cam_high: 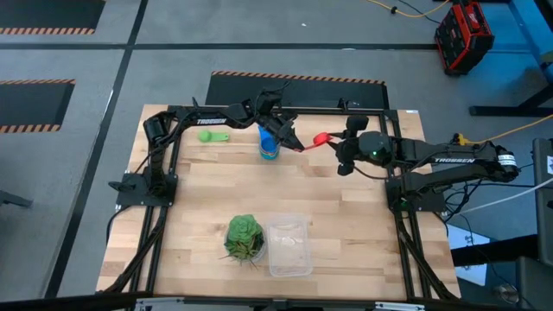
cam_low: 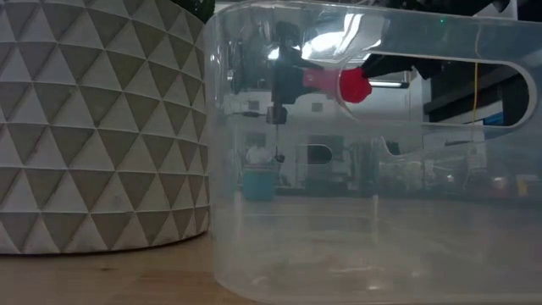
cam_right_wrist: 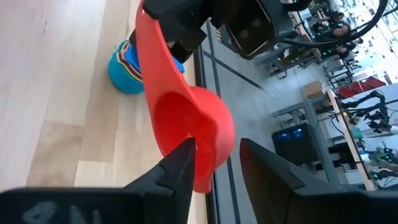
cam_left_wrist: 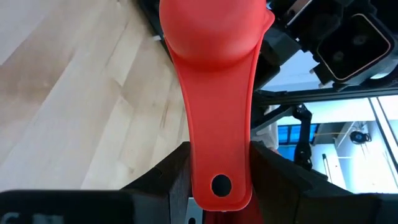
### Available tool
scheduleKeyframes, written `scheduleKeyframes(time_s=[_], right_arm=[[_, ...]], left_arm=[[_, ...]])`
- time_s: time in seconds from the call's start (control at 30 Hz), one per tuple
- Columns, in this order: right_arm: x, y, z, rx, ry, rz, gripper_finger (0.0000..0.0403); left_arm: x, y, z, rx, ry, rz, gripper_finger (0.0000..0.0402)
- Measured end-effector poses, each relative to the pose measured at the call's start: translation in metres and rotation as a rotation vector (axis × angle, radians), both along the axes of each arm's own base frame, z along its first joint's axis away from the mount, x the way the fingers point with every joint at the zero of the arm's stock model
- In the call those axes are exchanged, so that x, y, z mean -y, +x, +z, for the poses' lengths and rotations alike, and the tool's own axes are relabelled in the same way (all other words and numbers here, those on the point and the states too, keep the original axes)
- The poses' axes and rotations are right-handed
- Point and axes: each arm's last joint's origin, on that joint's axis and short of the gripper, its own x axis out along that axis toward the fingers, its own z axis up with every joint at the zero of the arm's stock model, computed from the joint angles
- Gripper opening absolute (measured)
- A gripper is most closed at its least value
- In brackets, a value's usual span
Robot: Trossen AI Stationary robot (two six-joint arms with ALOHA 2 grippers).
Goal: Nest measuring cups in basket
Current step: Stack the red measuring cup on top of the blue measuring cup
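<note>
Handover in the high view: red measuring cup (cam_high: 320,138) spans left gripper (cam_high: 296,142) and right gripper (cam_high: 339,147), well away from the basket (cam_high: 289,246). Left wrist view — fingers clamp the handle. Right wrist view — your right fingers straddle the bowl's rim, not yet closed.

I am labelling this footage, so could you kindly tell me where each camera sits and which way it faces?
High view: overhead, looking down on the wooden table and both arms.
Low view: at tabletop height, looking through the clear plastic rectangular basket.
Left wrist view: along the left pincer, shut on the red plastic measuring cup handle.
Right wrist view: past the right pincer, at the cup's bowl.
All four show the red cup.
</note>
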Motion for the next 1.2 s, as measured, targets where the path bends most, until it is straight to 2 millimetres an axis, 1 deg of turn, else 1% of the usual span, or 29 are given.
scheduleKeyframes(time_s=[0.17,0.33,0.43,0.57,0.73,1.2], right_arm=[[0.0,0.0,0.001,0.006,0.0,0.0,0.0131],[0.001,0.004,0.004,0.054,-0.006,-0.001,0.0131],[0.001,0.009,0.0,0.041,-0.013,-0.008,0.0131],[0.004,0.016,-0.007,0.001,-0.041,-0.066,0.0131],[0.005,0.024,-0.01,0.018,-0.062,-0.1,0.013],[0.006,0.025,-0.008,0.04,-0.06,-0.101,0.013]], left_arm=[[0.0,0.0,0.001,0.007,0.002,0.001,0.0141],[0.002,0.002,0.002,0.027,0.011,-0.003,0.0141],[0.003,0.003,0.003,0.032,0.014,-0.005,0.0141],[0.005,0.004,0.003,0.032,0.014,-0.012,0.0141],[0.006,0.004,0.003,0.032,0.014,-0.014,0.0141],[0.006,0.004,0.003,0.033,0.014,-0.014,0.0141]])
